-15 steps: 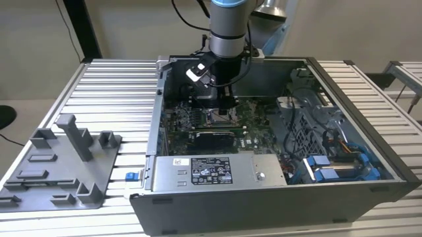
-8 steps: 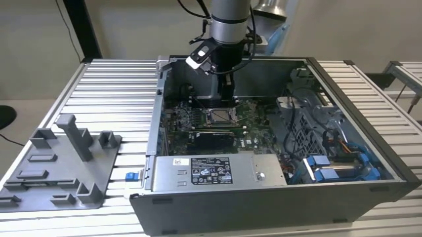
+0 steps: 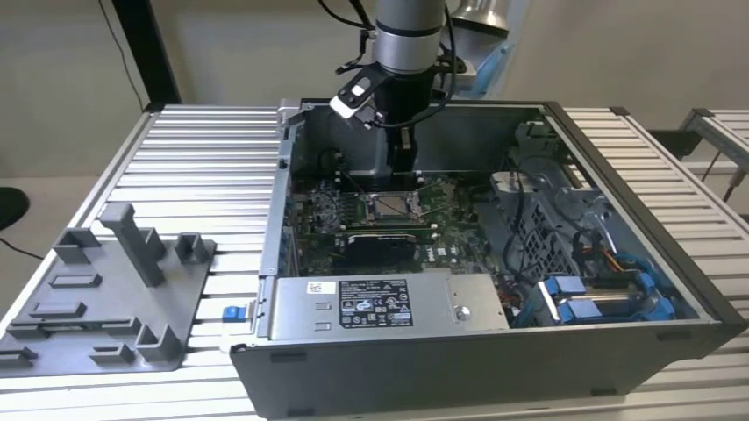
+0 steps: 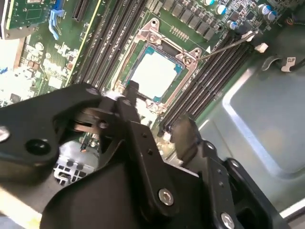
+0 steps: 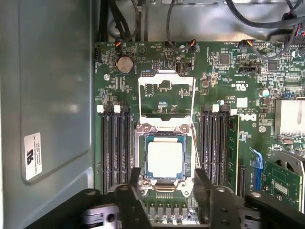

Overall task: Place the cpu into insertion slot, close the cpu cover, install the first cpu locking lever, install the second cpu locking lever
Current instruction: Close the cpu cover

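While the gripper (image 5: 167, 177) hangs just above the near edge of the socket, we find its two black, angular fingers (image 5: 131, 193) parted with nothing between them, which we judge consistent with a chip already let go. Just beyond them the cpu (image 5: 164, 160) lies flat and square within the insertion slot (image 5: 141, 152), its matt silver-grey face set inside a narrow darker border and the slot's bright metal rim. Past the slot the cpu cover (image 5: 164, 121), a thin silver frame with an open centre, lies swung back over the green motherboard (image 5: 214, 81), leaving the chip exposed. A slim wire lever (image 5: 194, 143) runs beside it, and we judge it not hooked down. Long black memory slots (image 5: 116, 143) flank the socket. In the exterior view the grey sheet-metal case (image 3: 468, 368) rests on a ribbed aluminium table (image 3: 199, 167).
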You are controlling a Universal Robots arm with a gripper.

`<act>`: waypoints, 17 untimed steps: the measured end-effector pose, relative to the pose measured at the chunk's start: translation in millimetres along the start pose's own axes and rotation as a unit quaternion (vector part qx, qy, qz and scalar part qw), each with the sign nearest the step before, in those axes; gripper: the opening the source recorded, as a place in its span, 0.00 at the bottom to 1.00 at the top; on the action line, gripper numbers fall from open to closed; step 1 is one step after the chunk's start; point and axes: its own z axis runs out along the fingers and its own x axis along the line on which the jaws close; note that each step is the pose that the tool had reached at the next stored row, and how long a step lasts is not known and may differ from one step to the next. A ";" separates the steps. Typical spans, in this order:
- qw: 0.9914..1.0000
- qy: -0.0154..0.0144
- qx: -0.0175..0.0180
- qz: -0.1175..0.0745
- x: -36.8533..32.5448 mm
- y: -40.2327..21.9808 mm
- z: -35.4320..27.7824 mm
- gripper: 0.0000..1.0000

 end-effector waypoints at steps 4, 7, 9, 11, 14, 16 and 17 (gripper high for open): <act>1.000 0.000 0.000 0.000 0.0 0.0 -0.1 0.00; 1.000 0.000 0.000 0.000 0.0 0.0 -0.1 0.00; 1.000 0.000 0.000 0.000 0.0 0.0 -0.2 0.00; 1.000 0.000 0.000 0.000 0.0 0.0 -0.2 0.00; 1.000 0.000 0.001 0.000 0.0 2.1 -0.3 0.00; 1.000 0.000 0.002 0.000 0.1 8.6 0.0 0.00; 1.000 -0.001 0.006 0.000 0.1 12.6 0.1 0.00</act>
